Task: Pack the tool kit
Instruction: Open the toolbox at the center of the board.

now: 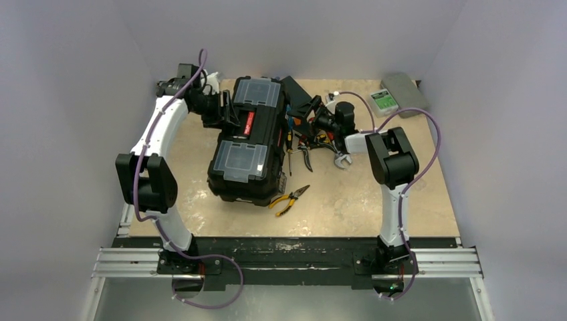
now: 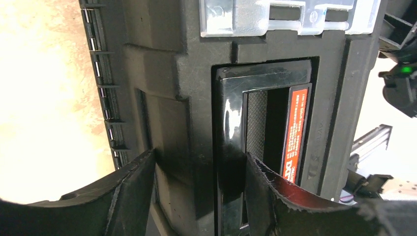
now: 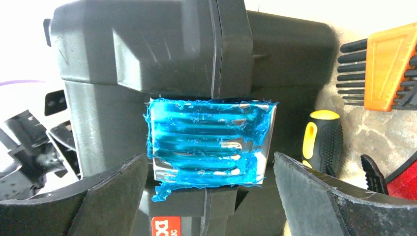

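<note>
The black toolbox (image 1: pixel 249 142) lies mid-table with its lid down and two clear-lidded compartments on top. My left gripper (image 1: pixel 232 115) is at its left side. In the left wrist view this gripper (image 2: pixel 199 157) is closed on the lid ridge and the glossy bar of the red-marked handle (image 2: pixel 275 123), which keep its fingers apart. My right gripper (image 1: pixel 313 122) is at the toolbox's right side. In the right wrist view it (image 3: pixel 211 162) is open around a metal latch (image 3: pixel 211 142) covered in blue film, without touching it. Yellow-handled pliers (image 1: pixel 289 199) lie in front of the toolbox.
Loose tools (image 1: pixel 302 144) and a wrench (image 1: pixel 342 161) lie right of the toolbox. A yellow-black screwdriver handle (image 3: pixel 322 142) and an orange hex-key holder (image 3: pixel 388 64) are beside the latch. A flat black box (image 1: pixel 294 90) and a grey case (image 1: pixel 396 93) sit at the back.
</note>
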Robot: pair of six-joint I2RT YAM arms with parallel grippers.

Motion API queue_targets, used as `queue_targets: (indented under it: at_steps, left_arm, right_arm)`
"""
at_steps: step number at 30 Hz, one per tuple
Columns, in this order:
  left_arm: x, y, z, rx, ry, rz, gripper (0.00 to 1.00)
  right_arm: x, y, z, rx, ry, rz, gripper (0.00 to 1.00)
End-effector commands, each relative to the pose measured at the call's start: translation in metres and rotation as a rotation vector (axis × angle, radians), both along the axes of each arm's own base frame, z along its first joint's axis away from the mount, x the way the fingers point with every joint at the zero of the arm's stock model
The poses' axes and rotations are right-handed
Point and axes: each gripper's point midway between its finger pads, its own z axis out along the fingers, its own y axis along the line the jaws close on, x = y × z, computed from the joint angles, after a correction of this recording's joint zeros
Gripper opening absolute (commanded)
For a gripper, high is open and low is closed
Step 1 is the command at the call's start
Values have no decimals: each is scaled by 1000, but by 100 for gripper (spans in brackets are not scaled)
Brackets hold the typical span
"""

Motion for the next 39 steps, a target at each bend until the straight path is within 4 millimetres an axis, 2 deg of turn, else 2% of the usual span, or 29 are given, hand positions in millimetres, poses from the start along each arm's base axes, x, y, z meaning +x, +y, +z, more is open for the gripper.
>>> queue_targets:
  at_steps: [1, 10, 20, 28, 29, 34, 39]
  left_arm:
    - [-8, -7, -55, -97, 189, -16, 30]
    - [-1, -3, -65, -203, 247, 14, 17]
    - [-1, -2, -71, -200, 266, 14, 15]
    - [-1, 3, -73, -164, 265, 25, 14]
    - [-1, 4, -74, -161, 270, 27, 14]
    - [-2, 8, -76, -113, 269, 33, 13]
    - [-6, 17, -81, 38, 255, 24, 13]
  right_arm:
    - [-4, 1, 26, 149, -98, 52, 99]
    - [1, 6, 16, 202, -84, 53, 99]
    - [-5, 38, 48, 360, -104, 138, 99]
    - [-11, 47, 82, 518, -117, 192, 99]
    - [-10, 48, 85, 522, -121, 194, 98]
    - [-12, 54, 96, 522, -137, 215, 74]
    - [-11, 59, 95, 504, -119, 230, 56]
